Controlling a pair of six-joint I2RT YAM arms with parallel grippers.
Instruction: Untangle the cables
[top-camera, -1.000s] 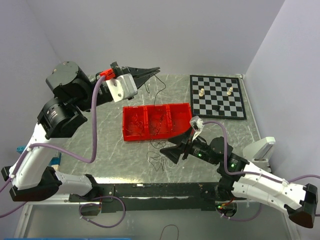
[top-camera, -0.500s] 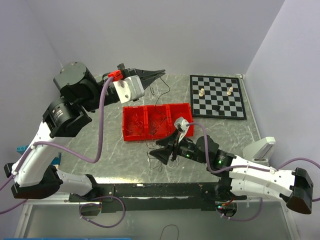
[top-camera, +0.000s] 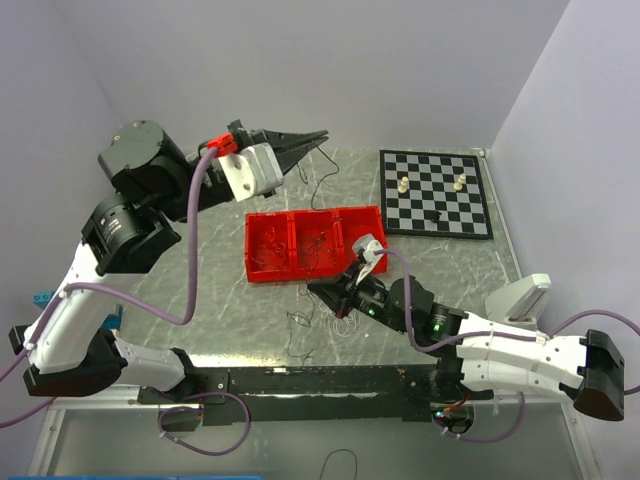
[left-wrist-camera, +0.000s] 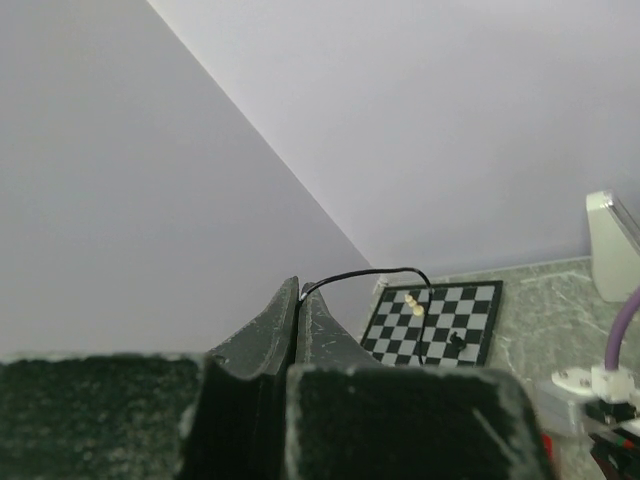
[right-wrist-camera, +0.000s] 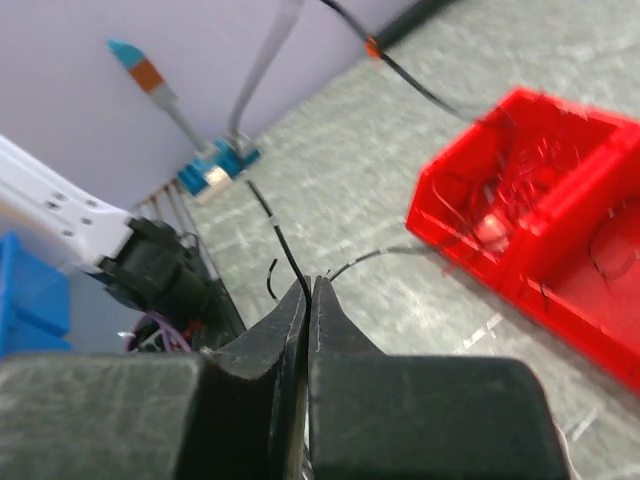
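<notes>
Marbled table bears cables, barely discernible.

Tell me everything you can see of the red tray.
The red tray looks like glossy plastic: a shallow rectangular bin with three side-by-side compartments. It lies flat, slightly askew, in the middle of the table, left of the chessboard. Thin cables lie tangled inside. The right gripper is just before its near wall; whether the arm touches it cannot be told.
</notes>
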